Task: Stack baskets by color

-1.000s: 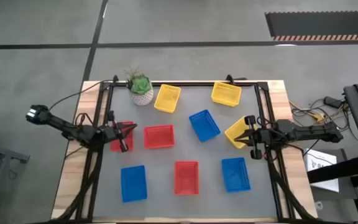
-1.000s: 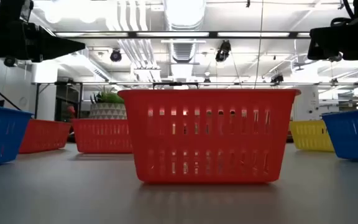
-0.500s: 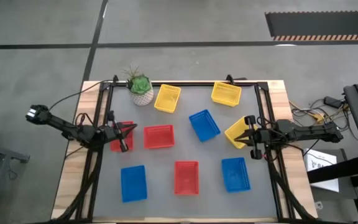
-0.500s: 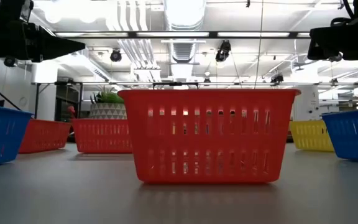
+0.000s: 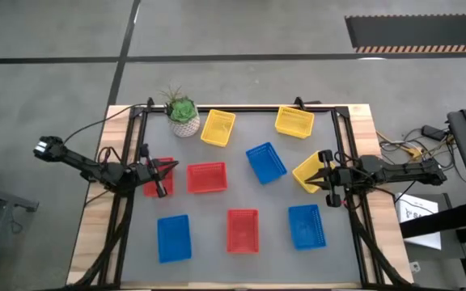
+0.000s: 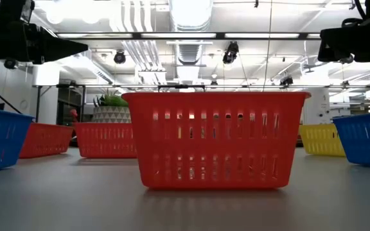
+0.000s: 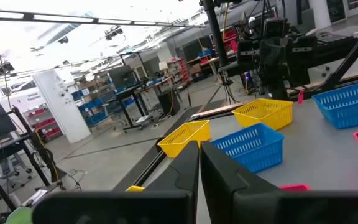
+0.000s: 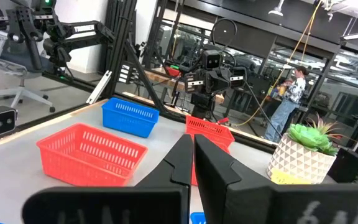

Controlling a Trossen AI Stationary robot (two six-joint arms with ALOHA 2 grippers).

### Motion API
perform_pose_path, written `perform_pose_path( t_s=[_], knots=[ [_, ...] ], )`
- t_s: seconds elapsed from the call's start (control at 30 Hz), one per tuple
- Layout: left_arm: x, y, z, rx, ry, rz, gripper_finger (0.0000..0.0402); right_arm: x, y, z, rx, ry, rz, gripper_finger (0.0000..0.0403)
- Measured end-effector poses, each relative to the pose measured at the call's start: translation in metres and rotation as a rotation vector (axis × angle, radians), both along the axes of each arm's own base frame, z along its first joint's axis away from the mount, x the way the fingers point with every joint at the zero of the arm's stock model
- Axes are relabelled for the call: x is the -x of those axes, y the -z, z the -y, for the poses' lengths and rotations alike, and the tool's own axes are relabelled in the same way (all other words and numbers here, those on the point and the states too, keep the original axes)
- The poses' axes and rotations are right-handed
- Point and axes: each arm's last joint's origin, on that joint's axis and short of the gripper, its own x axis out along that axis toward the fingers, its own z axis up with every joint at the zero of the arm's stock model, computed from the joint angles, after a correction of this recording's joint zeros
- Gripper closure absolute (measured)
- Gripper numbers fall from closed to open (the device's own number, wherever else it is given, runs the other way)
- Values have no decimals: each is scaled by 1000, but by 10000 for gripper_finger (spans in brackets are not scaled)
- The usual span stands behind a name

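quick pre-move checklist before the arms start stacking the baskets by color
1. All nine baskets on the table: ok, three per color.
2. Any stacked: not ok, all lie single.
3. Left gripper empty: ok, shut, above the red basket at the left edge.
4. Right gripper empty: ok, shut, above the yellow basket.
5. Plant clear of baskets: ok, at the far left corner.
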Motion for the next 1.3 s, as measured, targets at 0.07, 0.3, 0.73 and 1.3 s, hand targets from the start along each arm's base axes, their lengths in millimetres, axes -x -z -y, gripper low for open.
perform_pose_path(
  t_s=[0.07, 0.3, 0.73, 1.3],
  knots=[
    [0, 0, 0, 0, 0, 0, 402, 0, 0, 0, 0, 0, 0, 394],
    [0, 0, 0, 0, 0, 0, 402, 0, 0, 0, 0, 0, 0, 394],
    [0, 0, 0, 0, 0, 0, 402, 0, 0, 0, 0, 0, 0, 394],
    [0, 0, 0, 0, 0, 0, 402, 0, 0, 0, -363, -29, -76, 394]
  ],
)
